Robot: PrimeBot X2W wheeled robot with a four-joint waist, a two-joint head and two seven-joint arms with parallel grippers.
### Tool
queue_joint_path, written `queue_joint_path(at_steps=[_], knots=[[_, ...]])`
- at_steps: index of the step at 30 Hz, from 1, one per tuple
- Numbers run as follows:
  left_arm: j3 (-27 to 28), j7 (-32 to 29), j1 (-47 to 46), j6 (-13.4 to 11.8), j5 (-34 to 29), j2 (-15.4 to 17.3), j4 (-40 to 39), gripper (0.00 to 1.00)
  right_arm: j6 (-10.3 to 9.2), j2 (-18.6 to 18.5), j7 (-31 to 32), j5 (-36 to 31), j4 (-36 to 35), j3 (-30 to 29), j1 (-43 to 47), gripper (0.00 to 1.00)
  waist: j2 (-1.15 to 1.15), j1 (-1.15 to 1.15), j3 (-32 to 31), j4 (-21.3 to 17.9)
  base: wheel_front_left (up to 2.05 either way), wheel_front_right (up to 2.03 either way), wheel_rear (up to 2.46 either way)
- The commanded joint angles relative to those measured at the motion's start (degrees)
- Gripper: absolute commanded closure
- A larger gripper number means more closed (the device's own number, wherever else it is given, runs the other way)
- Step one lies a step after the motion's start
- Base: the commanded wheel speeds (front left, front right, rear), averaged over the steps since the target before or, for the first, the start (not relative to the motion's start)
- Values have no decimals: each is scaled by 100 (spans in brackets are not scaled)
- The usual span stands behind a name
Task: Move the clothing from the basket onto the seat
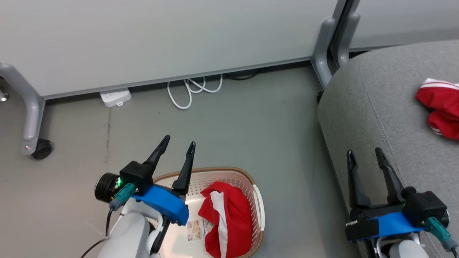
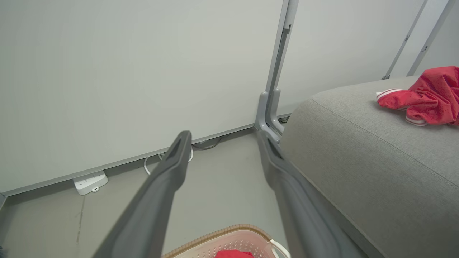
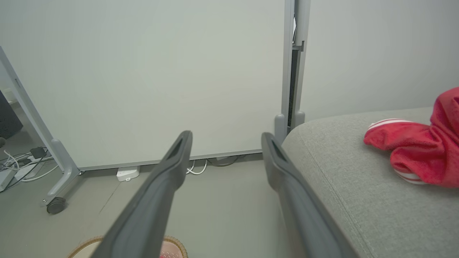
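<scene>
Big grey seat (image 1: 380,118) is sitting on your right, red striped garment (image 1: 441,107) lying on top of it. White basket (image 1: 215,170) is standing on floor (image 1: 251,118) under your left arm, second red garment (image 1: 227,222) lying bunched inside. Your left pincer (image 1: 180,140) is hovering above basket rim, spread wide, holding nothing. Your right pincer (image 1: 364,151) is hanging by seat's edge, spread wide, holding nothing.
</scene>
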State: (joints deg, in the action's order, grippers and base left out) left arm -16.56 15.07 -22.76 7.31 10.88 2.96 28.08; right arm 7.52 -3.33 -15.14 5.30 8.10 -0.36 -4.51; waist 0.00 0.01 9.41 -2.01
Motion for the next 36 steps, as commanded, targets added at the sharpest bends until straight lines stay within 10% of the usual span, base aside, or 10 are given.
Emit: queue_joint_path(at_steps=[1,36], knots=[[-85,16,-243,22,50,15,172,0,-6,24,-1,-8,-50,31,-202,0,0,-1,366,-279,0,0,0],[-2233,-1086,-2533,13,1333,247,4213,0,-6,54,-1,313,-438,304,-2005,0,0,-1,3191,-1313,0,0,0]])
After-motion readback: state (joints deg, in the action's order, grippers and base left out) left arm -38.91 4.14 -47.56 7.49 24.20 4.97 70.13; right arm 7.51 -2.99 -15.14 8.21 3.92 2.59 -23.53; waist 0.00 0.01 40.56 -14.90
